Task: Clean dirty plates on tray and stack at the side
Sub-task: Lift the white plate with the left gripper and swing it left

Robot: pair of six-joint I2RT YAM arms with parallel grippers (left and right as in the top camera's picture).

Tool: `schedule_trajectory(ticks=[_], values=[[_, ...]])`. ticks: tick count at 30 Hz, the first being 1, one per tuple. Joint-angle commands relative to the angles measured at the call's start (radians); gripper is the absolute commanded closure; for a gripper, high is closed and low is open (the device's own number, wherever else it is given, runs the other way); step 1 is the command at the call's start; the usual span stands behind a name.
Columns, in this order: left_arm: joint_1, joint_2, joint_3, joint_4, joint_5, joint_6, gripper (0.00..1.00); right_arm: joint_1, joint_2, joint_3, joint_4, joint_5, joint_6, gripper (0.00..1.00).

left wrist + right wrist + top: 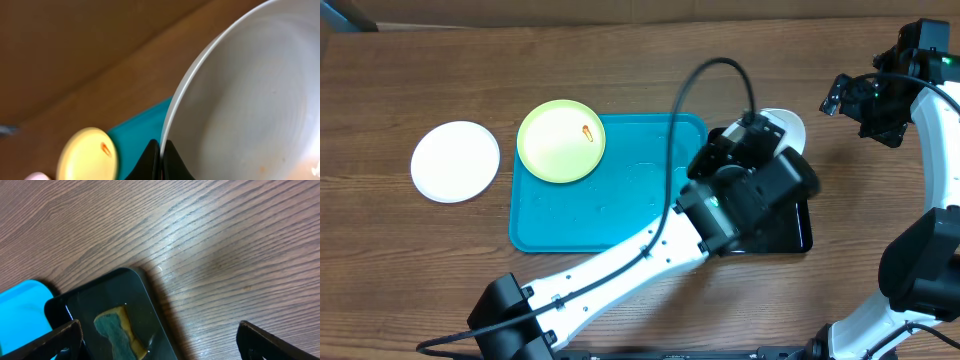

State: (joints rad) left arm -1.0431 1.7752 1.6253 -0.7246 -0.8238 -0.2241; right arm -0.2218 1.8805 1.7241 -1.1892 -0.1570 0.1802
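Observation:
My left gripper [162, 161] is shut on the rim of a white plate [250, 100] and holds it tilted over the far end of the black tray; a faint orange mark shows on its face. In the overhead view only its edge [790, 124] shows behind the left wrist [752, 165]. A pale yellow-green plate [561, 140] with an orange-red smear lies on the far left corner of the turquoise tray [620, 215], overhanging the rim. A second white plate [455, 160] lies on the table left of the tray. My right gripper [160, 345] is open and empty, above the table at the far right [842, 95].
A black tray [150, 305] stands right of the turquoise tray, with a yellow and green sponge [116, 332] lying in it. The left arm stretches across the turquoise tray's near right corner. Bare wood table lies right of the black tray.

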Motion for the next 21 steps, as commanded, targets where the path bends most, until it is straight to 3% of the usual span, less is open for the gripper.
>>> schedule_trajectory(ticks=[1, 12, 21], values=[[-0.064, -0.013, 0.027, 0.070, -0.269, 0.173, 0.96, -0.004, -0.014, 0.010, 0.006, -0.001, 0.003, 0.00], [-0.101, -0.013, 0.027, 0.217, -0.425, 0.378, 0.96, -0.004, -0.014, 0.010, 0.006, -0.001, 0.003, 0.00], [-0.116, -0.013, 0.027, 0.280, -0.498, 0.385, 0.96, -0.004, -0.014, 0.010, 0.006, -0.001, 0.003, 0.00]])
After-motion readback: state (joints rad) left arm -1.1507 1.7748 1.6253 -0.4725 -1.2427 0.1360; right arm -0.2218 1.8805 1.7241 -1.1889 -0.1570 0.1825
